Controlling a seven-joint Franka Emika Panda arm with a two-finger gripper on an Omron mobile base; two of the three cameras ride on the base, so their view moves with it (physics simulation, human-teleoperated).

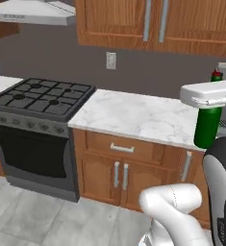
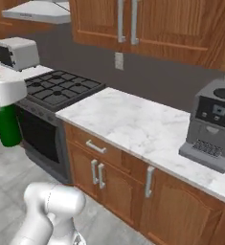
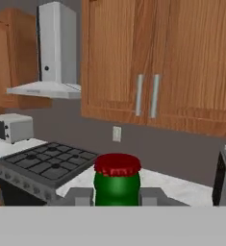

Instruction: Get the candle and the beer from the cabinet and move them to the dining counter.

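Fingers (image 3: pixel 78 196) are being pinched on the beer (image 3: pixel 117 185) neck, bottle hanging upright at six o'clock, probably kept level for carrying.

Glossy white arm (image 2: pixel 51 210) with rounded white joints.

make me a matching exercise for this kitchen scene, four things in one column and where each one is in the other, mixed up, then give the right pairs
Things:
1. beer
2. coffee machine
3. toaster oven
4. range hood

Places:
A. above the stove
B. on the marble worktop, right of the stove
C. clamped in the gripper, off the counter
D. on the counter left of the stove

Pairs: 1-C, 2-B, 3-D, 4-A
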